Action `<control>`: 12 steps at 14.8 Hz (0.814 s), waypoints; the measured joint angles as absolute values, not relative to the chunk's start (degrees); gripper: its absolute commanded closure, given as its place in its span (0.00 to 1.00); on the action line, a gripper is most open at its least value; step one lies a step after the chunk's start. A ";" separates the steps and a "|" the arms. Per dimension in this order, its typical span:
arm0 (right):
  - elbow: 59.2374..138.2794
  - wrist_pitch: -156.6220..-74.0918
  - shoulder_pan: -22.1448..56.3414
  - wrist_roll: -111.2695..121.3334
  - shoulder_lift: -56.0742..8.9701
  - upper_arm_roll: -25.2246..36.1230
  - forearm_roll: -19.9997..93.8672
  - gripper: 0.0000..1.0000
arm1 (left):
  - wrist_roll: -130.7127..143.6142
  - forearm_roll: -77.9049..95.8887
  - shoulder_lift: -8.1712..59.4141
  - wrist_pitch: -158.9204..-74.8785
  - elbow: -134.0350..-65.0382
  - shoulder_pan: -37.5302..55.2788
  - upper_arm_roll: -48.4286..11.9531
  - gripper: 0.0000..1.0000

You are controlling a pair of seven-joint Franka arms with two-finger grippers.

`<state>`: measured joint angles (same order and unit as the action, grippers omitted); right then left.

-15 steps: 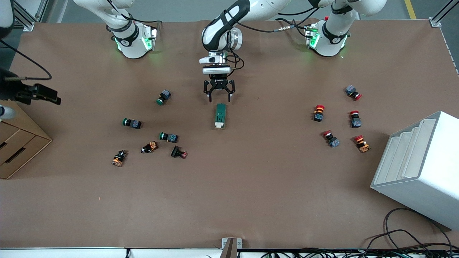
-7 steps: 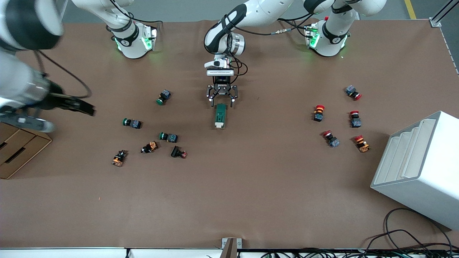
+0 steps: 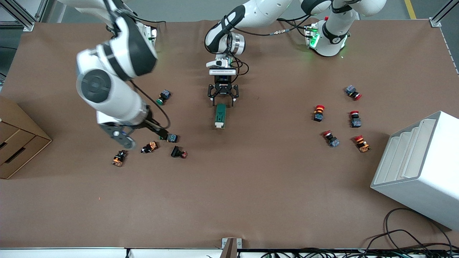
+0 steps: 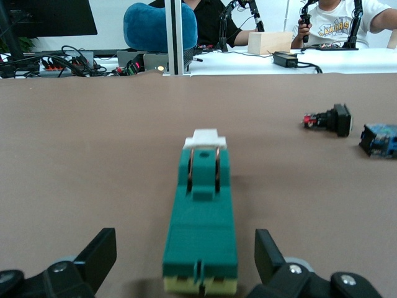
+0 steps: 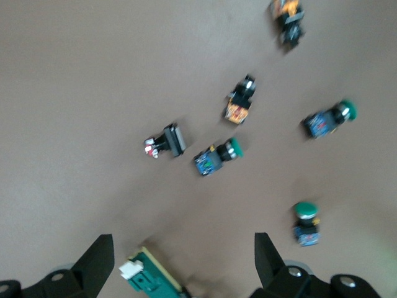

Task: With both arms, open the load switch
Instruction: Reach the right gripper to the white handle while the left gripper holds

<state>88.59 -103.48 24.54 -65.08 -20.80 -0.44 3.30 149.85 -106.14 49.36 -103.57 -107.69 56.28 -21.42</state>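
Front view — right arm swings in while the left end effector brackets the load switch

Since a second ago the left end effector point(image 3: 222, 100) has dropped to the load switch point(image 3: 220, 115) mid-surface, fingers point(image 4: 96, 251) apart astride its green end. Meanwhile the right end effector point(image 5: 180, 261) has come over the push buttons point(image 5: 217, 156), fingers spread, empty — probably heading for the white toggle point(image 4: 205, 138).

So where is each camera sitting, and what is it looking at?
Front view: high across the table, facing both arms; left gripper at the load switch, right gripper over green push buttons.
Left wrist view: low on the left wrist, along the load switch; open fingers flank it.
Right wrist view: up on the right wrist, looking down; fingers show.
All three share the load switch.
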 measured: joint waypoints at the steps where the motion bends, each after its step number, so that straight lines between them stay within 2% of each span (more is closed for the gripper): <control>1: 88.61 -105.11 25.99 -69.04 -22.45 -0.44 3.35 0.00 | 150.33 -106.26 50.07 -102.74 -107.77 56.41 -21.41 0.01; 8: 88.67 -111.67 36.03 -91.58 -32.60 -0.42 3.41 0.00 | 151.08 -108.94 51.36 -101.50 -106.65 56.38 -20.75 0.03; 12: 88.61 -116.28 38.37 -107.03 -37.44 -0.39 3.65 0.00 | 151.81 -108.97 52.00 -101.49 -106.48 56.40 -20.63 0.02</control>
